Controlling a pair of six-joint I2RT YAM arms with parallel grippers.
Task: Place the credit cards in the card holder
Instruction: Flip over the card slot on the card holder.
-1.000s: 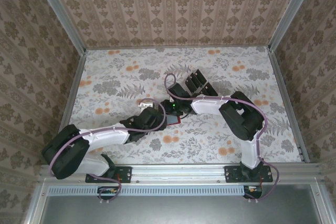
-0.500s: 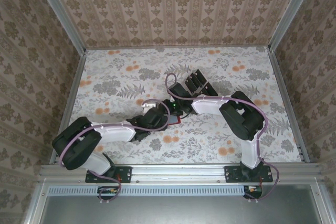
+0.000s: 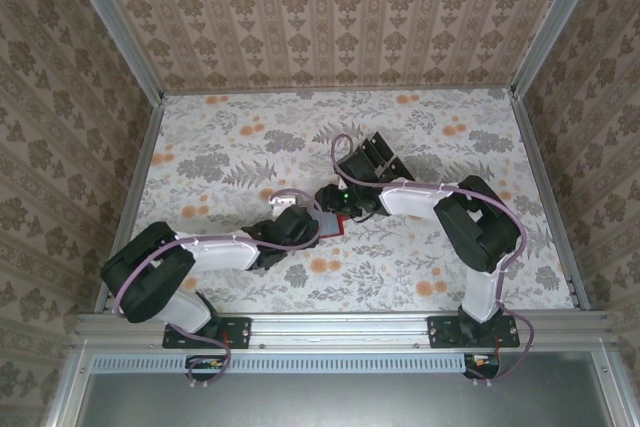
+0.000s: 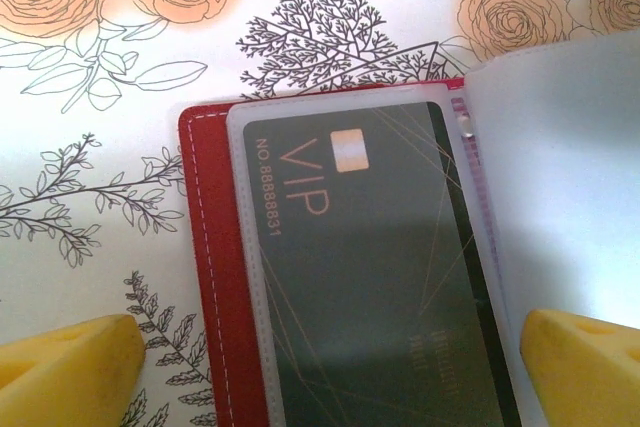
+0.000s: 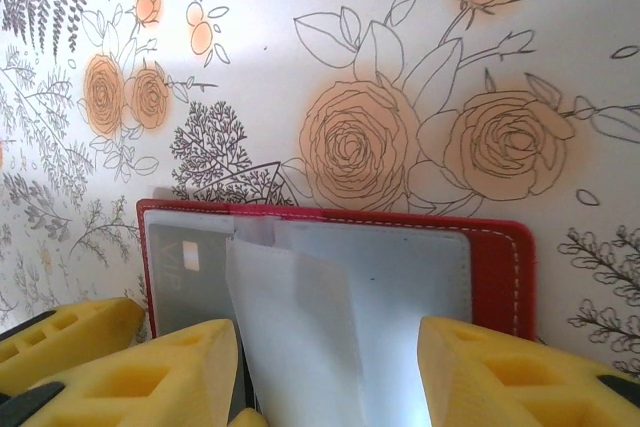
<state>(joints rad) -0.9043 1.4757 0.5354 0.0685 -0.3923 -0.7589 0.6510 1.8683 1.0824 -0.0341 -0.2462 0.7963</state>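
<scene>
- One card holder [image 4: 208, 277], red and stitched, lies opened flat on the worktop [image 3: 230, 147] near its middle, between the two arms' wrists in the top view [image 3: 332, 224].
- One credit card [image 4: 370, 277], dark and marked "VIP", sits inside a clear sleeve on the holder's left half; in the right wrist view its corner shows through the sleeve [image 5: 185, 267].
- One clear plastic leaf [image 5: 320, 337] stands up from the holder's fold; in the left wrist view it rises at the right [image 4: 560, 167].
- Left gripper [image 4: 330, 347] hangs low over the holder, its yellow fingers [image 4: 70, 362] spread wide to either side of the card, gripping nothing.
- Right gripper [image 5: 325, 347] has its fingers [image 5: 500, 377] partly apart with the raised leaf between them; whether they grip it cannot be told.
- One dark slotted rack [image 3: 375, 159] stands just beyond the holder, apart from it.
- Worktop covering is a flower print, pale with orange roses.
</scene>
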